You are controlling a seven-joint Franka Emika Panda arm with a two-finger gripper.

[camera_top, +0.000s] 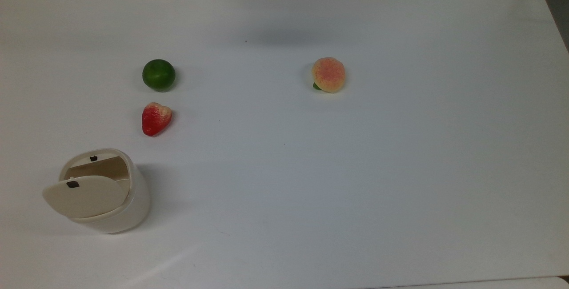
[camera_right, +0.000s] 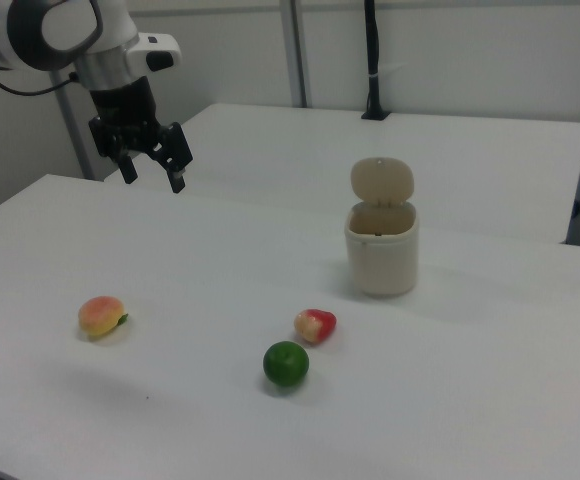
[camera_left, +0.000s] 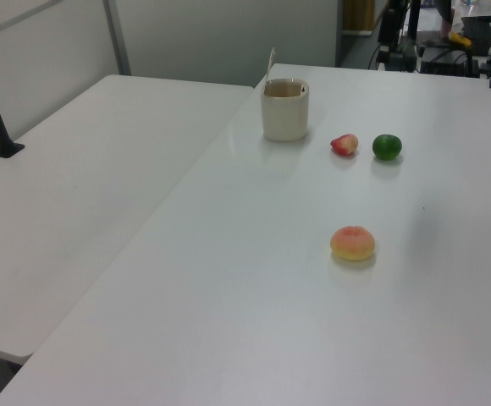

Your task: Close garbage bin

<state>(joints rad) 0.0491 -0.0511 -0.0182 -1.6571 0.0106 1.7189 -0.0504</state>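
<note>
The cream-white garbage bin [camera_top: 111, 209] stands at the top view's lower left with its hinged lid [camera_top: 84, 195] raised and a small black latch on it. In the right view the garbage bin [camera_right: 381, 250] stands right of centre, lid [camera_right: 382, 181] upright above the open mouth. The left view shows the garbage bin [camera_left: 285, 110] at the table's far end. My gripper [camera_right: 153, 170] hangs high over the table at the right view's upper left, far from the bin, open with nothing between its fingers.
A green lime [camera_top: 158, 75], a red strawberry [camera_top: 155, 118] and a peach [camera_top: 328, 74] lie on the white table [camera_top: 355, 191]. A second white table [camera_left: 76, 194] adjoins in the left view. A black post [camera_right: 372, 60] stands behind.
</note>
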